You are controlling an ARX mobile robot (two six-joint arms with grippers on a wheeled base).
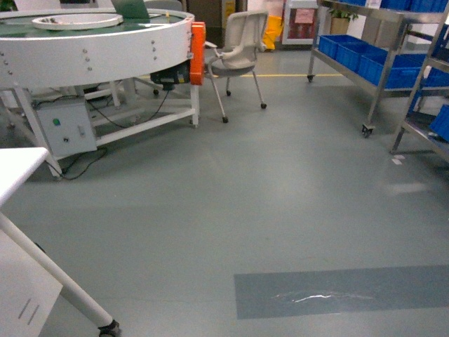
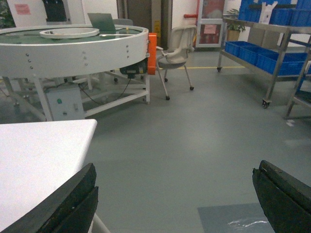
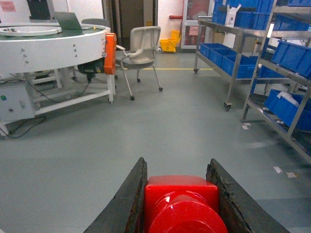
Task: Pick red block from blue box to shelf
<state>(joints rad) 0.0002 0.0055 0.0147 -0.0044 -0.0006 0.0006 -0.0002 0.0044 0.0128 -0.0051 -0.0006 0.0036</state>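
On your left, the left gripper [image 2: 175,204] hangs with its jaws wide apart and nothing between them, a white table [image 2: 39,160] just beside its left finger. On your right, the right gripper [image 3: 180,204] is clamped on the red block [image 3: 182,204], stud toward the camera, pressed snug between both fingers. So the pick looks done; the blue box is in none of the views. What's left is the carry and the placing: the shelf [image 3: 243,63] stands well ahead and to the right of the loaded gripper, with blue crates [image 3: 291,56] on its tiers.
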